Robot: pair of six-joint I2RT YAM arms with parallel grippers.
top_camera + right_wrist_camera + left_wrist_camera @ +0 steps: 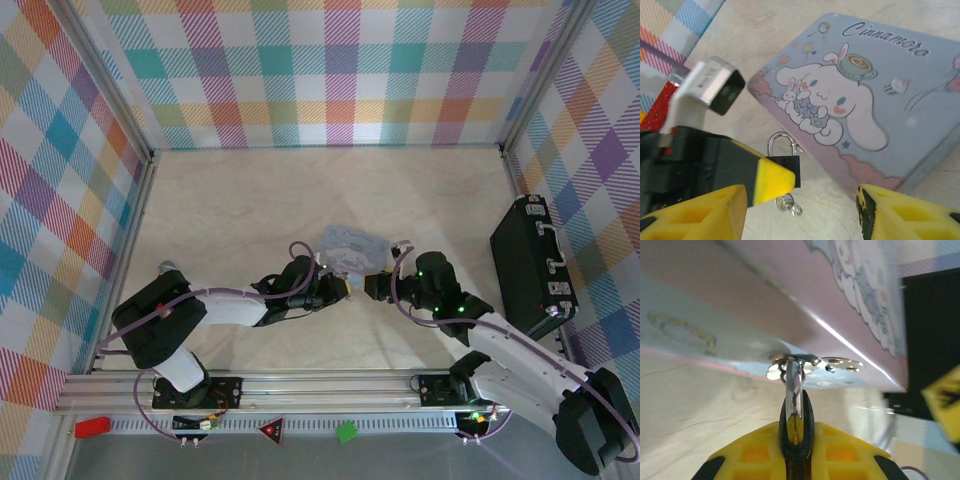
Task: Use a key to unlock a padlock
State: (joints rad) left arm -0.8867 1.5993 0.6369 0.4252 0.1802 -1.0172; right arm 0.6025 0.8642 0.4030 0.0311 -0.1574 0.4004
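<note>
Top: light-blue cartoon-printed tin box point(352, 243), lid shut; black case point(530, 262) shut near right wall.
Left wrist: left gripper point(795, 429) clenched on small dark silver-shackled padlock point(794, 389) at tin's edge.
Right wrist: right gripper point(801, 197) fingers spread; tiny silvery key point(786, 201) just under padlock.

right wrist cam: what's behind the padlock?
The light-blue tin lies right behind the padlock, whose shackle reaches its front edge. The left gripper covers the padlock body's left side, so what is behind that part is hidden.
</note>
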